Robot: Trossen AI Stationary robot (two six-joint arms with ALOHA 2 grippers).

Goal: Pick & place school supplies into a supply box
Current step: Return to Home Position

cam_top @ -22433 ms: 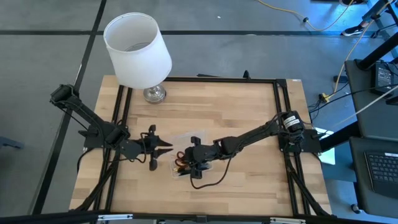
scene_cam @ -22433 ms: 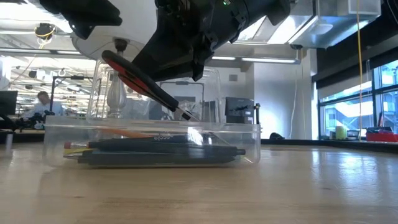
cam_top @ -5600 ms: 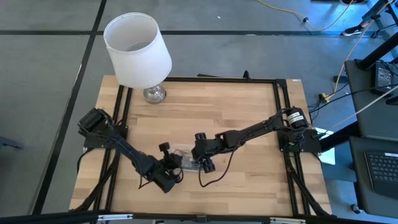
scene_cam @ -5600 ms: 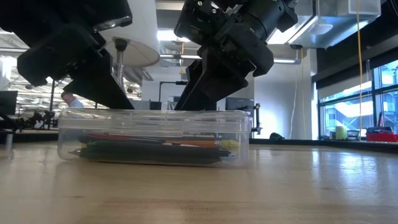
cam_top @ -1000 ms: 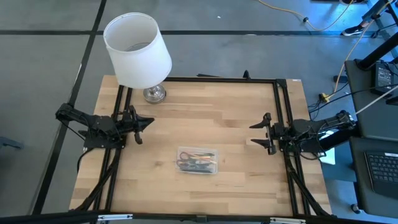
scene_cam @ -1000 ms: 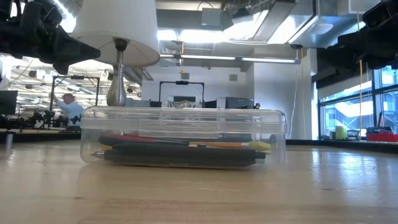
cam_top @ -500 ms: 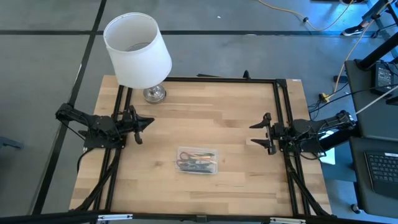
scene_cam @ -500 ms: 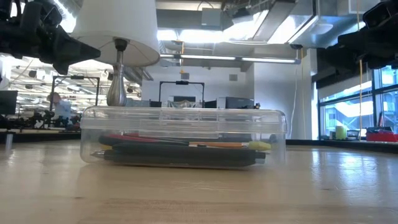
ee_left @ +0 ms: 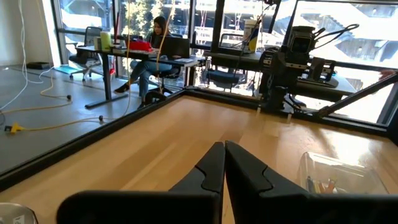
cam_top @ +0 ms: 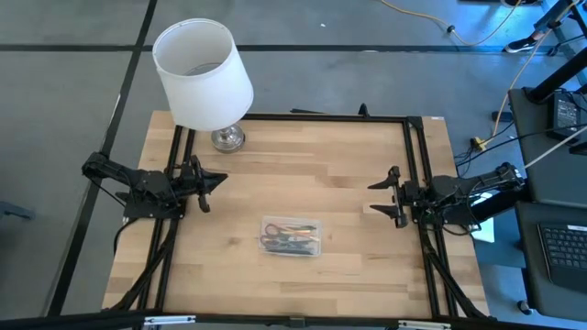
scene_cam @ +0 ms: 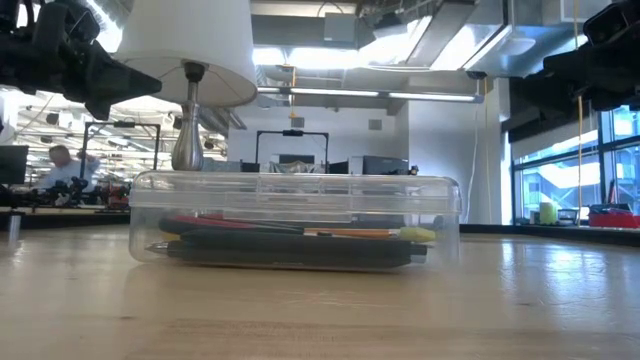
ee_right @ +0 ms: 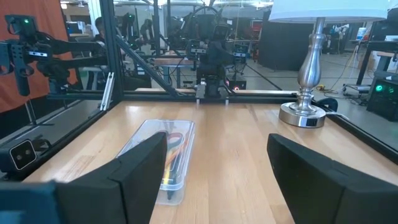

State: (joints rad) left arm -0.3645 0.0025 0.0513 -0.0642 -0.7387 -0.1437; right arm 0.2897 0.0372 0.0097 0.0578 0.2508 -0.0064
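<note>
Dark plastic at both ends. At the left end effector [cam_top: 216,180], pressed together, fingers [ee_left: 214,165] touching along their length. Hanging just inside the left rail of the tabletop [cam_top: 312,156], pointing inward across the wood. At the right end effector [cam_top: 385,195], spread wide, with bare wood showing between the two fingers [ee_right: 143,168]. Hanging just inside the right rail, facing the left one across the tabletop.

Well apart from both, roughly midway between them and nearer the front edge: the box [cam_top: 312,223], clear plastic, lid down, flat on the wood. Seen level through its wall [scene_cam: 295,190]: supplies [scene_cam: 290,245] lying lengthwise in a low heap, dark at the bottom, red and orange above, a yellow-green end at one side. From above, a tangle of red, orange and black inside.

At the back left corner: a lamp [cam_top: 202,69], white shade, silvery foot, upright, well apart from the box.

Beyond the tabletop: a person [scene_cam: 60,160] at a bench in the far room, and a seated person [ee_left: 155,43] at a desk by the windows.
</note>
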